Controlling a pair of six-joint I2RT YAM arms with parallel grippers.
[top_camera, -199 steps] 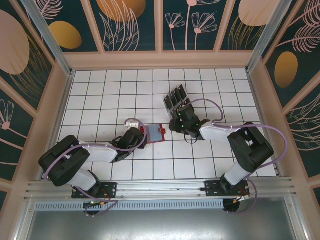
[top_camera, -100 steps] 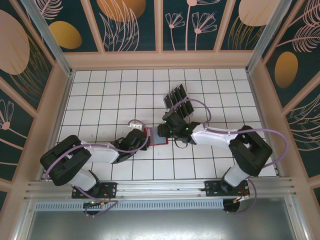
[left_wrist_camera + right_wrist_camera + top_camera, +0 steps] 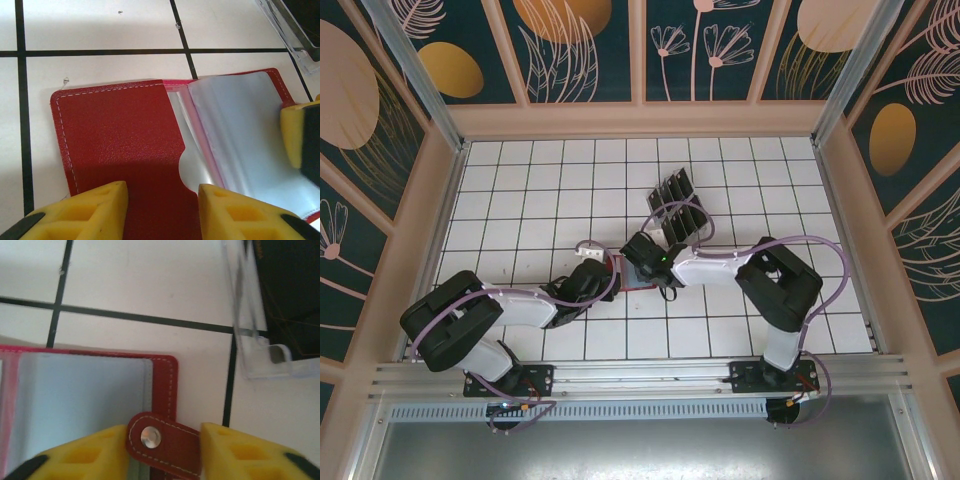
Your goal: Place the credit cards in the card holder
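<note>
The card holder (image 3: 120, 130) lies open on the white-tiled worktop (image 3: 100, 25). The left jaws sit narrow over its red cover; the right jaws are part open over its snap strap (image 3: 160, 440).

In both wrist views the card holder (image 3: 115, 130) is running off the bottom edge, the clear rack (image 3: 247, 330) is getting cropped at top right, and the black cards (image 3: 290, 290) in it are blurring into a dark patch.
</note>
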